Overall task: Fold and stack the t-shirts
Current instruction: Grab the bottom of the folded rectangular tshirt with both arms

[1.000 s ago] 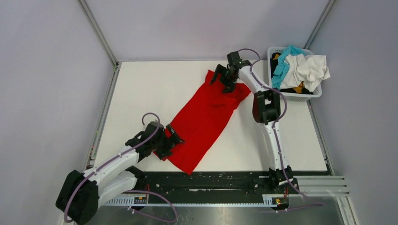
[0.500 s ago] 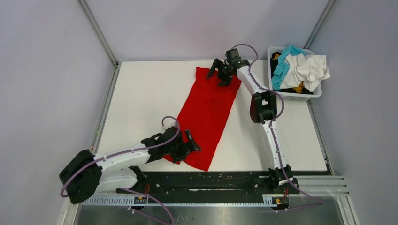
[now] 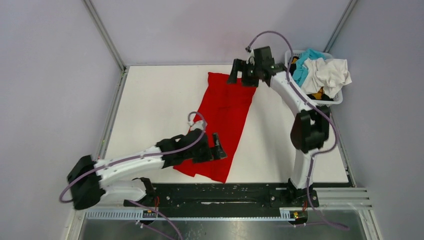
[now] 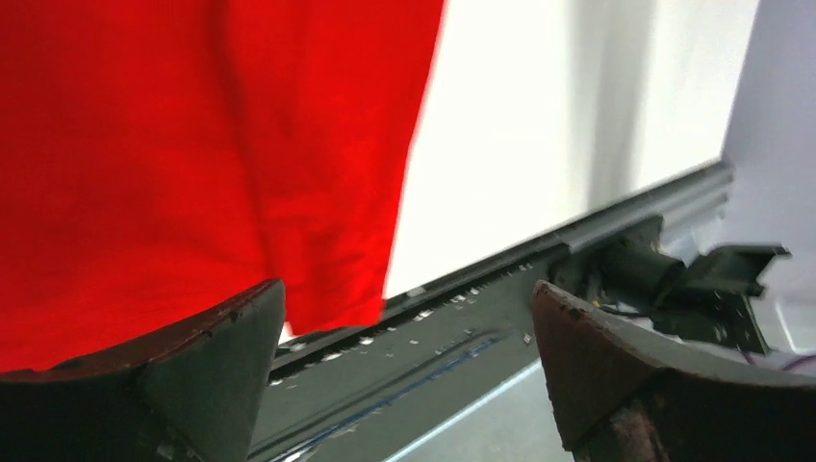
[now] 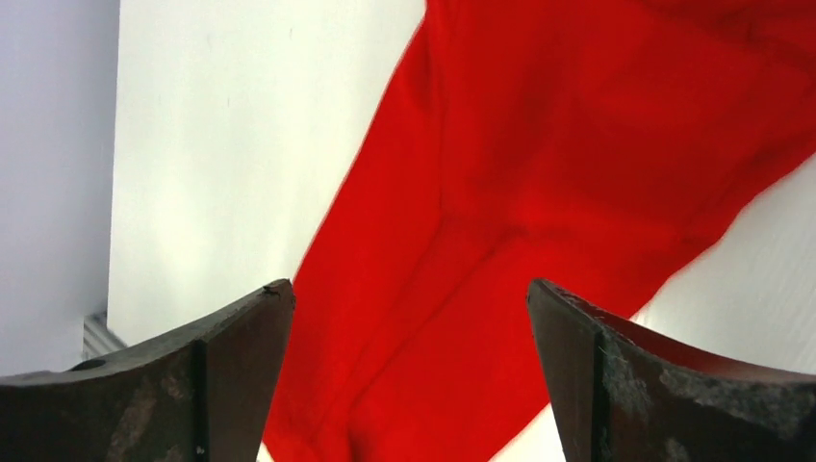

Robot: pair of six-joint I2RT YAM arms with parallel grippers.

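1. Top external: one red t-shirt [image 3: 222, 122] lies flat on the white table [image 3: 150, 105], stretched from the far centre to the near edge. The left gripper [image 3: 218, 148] sits over the shirt's near end, close to its right edge, with its jaws spread wide and nothing held. The right gripper [image 3: 240, 80] stands at the shirt's far right corner, equally wide and empty. From above it is unclear whether either one touches the cloth. This view alone takes in the single white lattice basket [image 3: 334, 100] at the table's far right corner, well apart from the red shirt. It is heaped with a white t-shirt [image 3: 330, 72], a teal-blue t-shirt [image 3: 302, 70] and a scrap of mustard-yellow cloth [image 3: 318, 94]. That looks like three garments, though the tangle makes the count uncertain.

2. Left wrist: two dark fingers [image 4: 173, 375] frame the bottom of the view, far apart with nothing between them. Red cloth fills the upper left beyond the left-hand finger. Its straight edge runs down to a hem that ends just short of the black rail [image 4: 433, 332] along the table's near edge. Soft vertical folds show here that the overhead view flattens.

3. Right wrist: two fingers [image 5: 654, 385] stand wide apart and grip nothing. The red shirt spreads beyond and between them, with one long crease down its middle. Bare table shows at left and at lower right.
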